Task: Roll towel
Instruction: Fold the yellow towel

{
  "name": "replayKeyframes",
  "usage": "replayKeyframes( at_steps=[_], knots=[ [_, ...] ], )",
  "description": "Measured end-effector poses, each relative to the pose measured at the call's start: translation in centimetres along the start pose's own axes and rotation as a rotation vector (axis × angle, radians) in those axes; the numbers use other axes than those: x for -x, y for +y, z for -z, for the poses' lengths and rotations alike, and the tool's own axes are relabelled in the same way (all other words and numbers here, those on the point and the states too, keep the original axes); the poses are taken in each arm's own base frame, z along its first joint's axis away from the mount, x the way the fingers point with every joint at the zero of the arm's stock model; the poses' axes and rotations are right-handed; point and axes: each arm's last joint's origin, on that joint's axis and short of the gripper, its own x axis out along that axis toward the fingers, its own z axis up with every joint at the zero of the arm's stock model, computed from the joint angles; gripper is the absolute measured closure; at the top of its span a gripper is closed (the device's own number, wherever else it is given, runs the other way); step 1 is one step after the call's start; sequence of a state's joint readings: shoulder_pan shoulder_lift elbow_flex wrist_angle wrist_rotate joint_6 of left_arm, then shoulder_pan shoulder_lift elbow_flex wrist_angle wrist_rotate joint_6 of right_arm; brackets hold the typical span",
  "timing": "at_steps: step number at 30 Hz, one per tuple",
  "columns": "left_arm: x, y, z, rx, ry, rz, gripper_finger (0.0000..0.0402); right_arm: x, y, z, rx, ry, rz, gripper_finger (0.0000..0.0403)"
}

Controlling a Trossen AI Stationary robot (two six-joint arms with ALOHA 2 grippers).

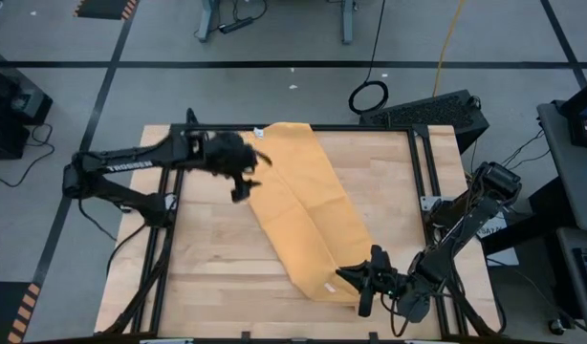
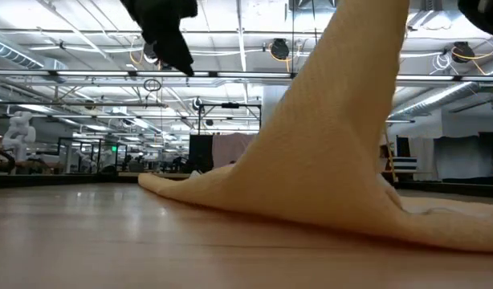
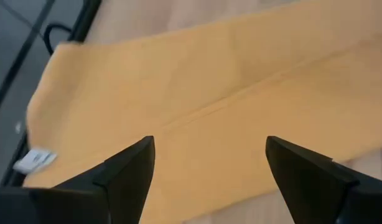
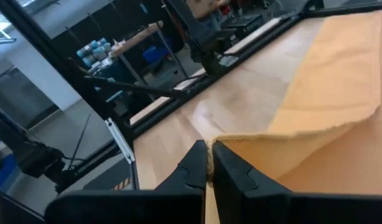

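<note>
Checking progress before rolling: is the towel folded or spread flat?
Folded: the towel lies as a long strip with a lengthwise fold line, one end pinched and lifted by the right gripper.

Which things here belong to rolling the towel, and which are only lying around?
For the job:
- towel, folded in a long strip
- right claw, shut on the towel's edge
- left claw, open above the towel

Lying around:
- cable coil on the floor beyond the table

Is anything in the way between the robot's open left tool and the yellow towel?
No, nothing visible. The left tool hangs open well above the towel, at the towel's left edge, with only air between them. The right tool is shut on the towel's near edge.
</note>
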State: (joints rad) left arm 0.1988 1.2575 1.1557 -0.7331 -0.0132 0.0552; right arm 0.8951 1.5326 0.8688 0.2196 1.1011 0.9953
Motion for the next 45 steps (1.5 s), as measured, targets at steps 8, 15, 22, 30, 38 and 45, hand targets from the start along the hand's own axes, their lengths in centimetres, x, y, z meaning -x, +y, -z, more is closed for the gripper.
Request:
replayKeyframes(
  at_steps=[8, 15, 22, 30, 38, 45],
  knots=[
    [-1.5, -8.4, -0.4, -0.004, -0.362, 0.078, 0.0100, -0.8, 0.4, -1.1, 0.040, -0.079, 0.005, 0.0399],
    [-3.3, -14.6, -0.5, -0.040, -0.668, 0.185, 0.0100, -2.0, 0.0, -1.7, 0.080, -0.083, 0.025, 0.0399],
    [-9.0, -17.2, -0.1, -0.035, -0.721, 0.181, 0.0100, -2.1, 0.1, -1.5, 0.084, -0.008, -0.042, 0.0399],
    [-12.8, -18.3, 0.1, -0.132, -0.721, 0.338, 0.0100, -1.8, 0.5, -1.1, 0.089, 0.078, -0.128, 0.0399],
    [-14.0, -18.6, -1.2, -0.254, -0.736, 0.500, 0.0101, -1.7, 0.8, -0.7, 0.100, 0.201, -0.239, 0.0399],
    [-15.0, -19.3, -1.1, -0.337, -0.731, 0.504, 0.0101, -1.7, 0.7, -0.7, 0.111, 0.207, -0.236, 0.0399]
  ],
)
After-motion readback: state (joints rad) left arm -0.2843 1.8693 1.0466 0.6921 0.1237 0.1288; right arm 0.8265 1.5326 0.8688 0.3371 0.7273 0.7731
